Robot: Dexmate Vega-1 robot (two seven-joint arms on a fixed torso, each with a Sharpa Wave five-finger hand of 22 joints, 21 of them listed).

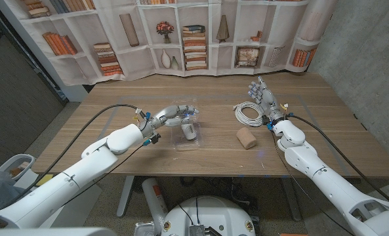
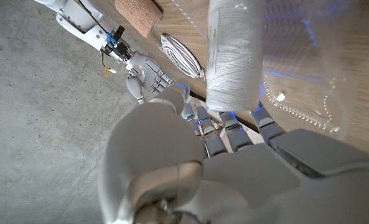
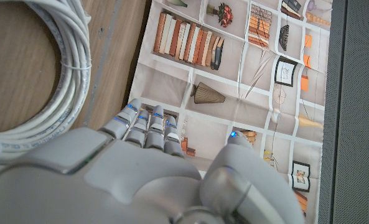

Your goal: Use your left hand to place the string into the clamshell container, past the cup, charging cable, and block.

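A white spool of string (image 1: 189,131) (image 2: 234,56) sits inside the clear clamshell container (image 1: 181,139) (image 2: 315,74) at the table's middle. My left hand (image 1: 171,118) (image 2: 234,162) reaches over the container's left side. Its fingers (image 2: 231,134) are stretched out just short of the spool's end, and I see no grip on it. The coiled white charging cable (image 1: 248,113) (image 2: 183,57) (image 3: 41,81) lies to the right. A tan block (image 1: 246,138) (image 2: 139,14) lies nearer the front. My right hand (image 1: 263,95) (image 2: 148,74) (image 3: 159,180) stands upright beside the cable, holding nothing.
The container's clear lid (image 1: 184,108) stands open behind the spool. A bookshelf-print curtain (image 1: 194,33) hangs behind the table's far edge. A concrete wall (image 1: 371,65) runs along the right.
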